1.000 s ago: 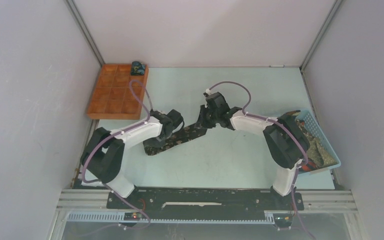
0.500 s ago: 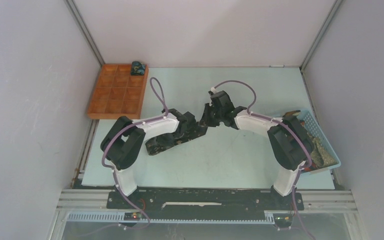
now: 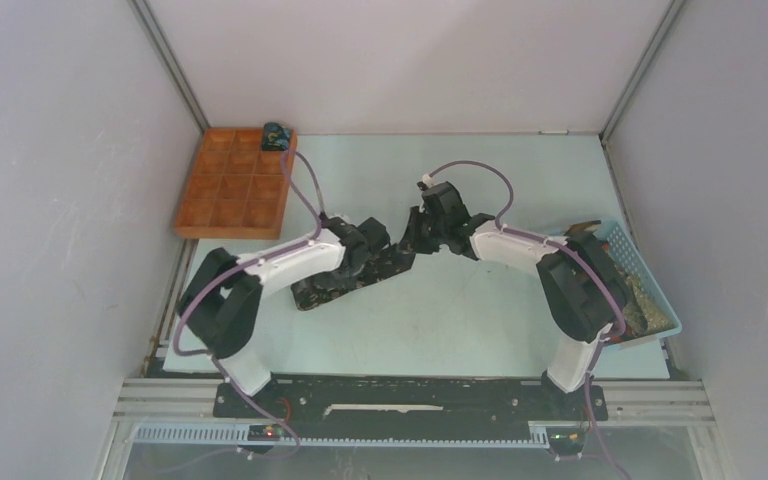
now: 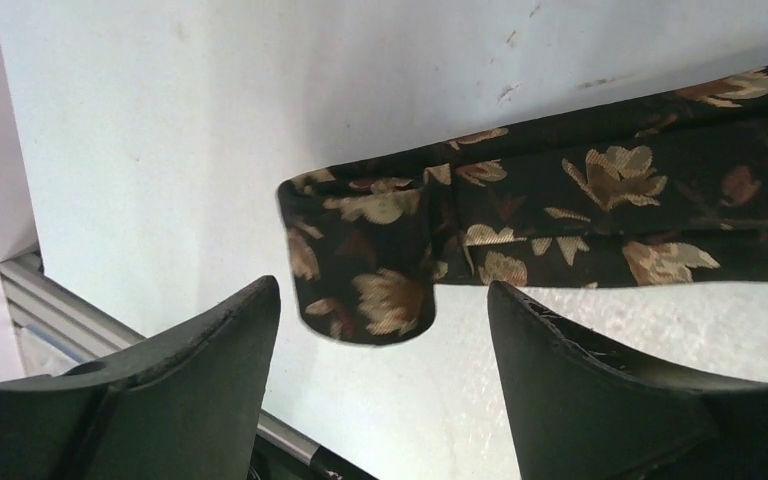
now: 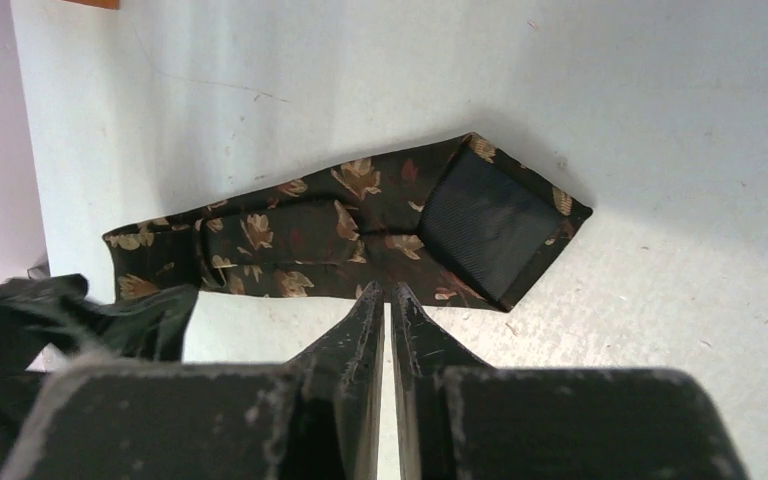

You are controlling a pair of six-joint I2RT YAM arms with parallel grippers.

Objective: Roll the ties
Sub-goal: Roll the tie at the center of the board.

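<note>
1. A pale blue-green worktop (image 3: 500,170) fills a white-walled booth.
2. An orange tray (image 3: 222,233) sits far left. A blue basket (image 3: 608,226) of loose ties (image 3: 640,295) sits at the right edge.
3. The black leaf-patterned tie (image 3: 322,290) lies mid-worktop, slanting from near left to far right.
4. The left gripper (image 4: 382,300) hangs over its folded near end, jaws wide apart.
5. The right gripper (image 5: 388,295) hovers above the tie near its pointed far end, jaws pressed together.
6. A small rolled tie (image 3: 276,133) sits in the tray's far-right compartment.

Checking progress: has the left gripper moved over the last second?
Yes. The left gripper shifted right along the tie, farther from the orange tray.
</note>
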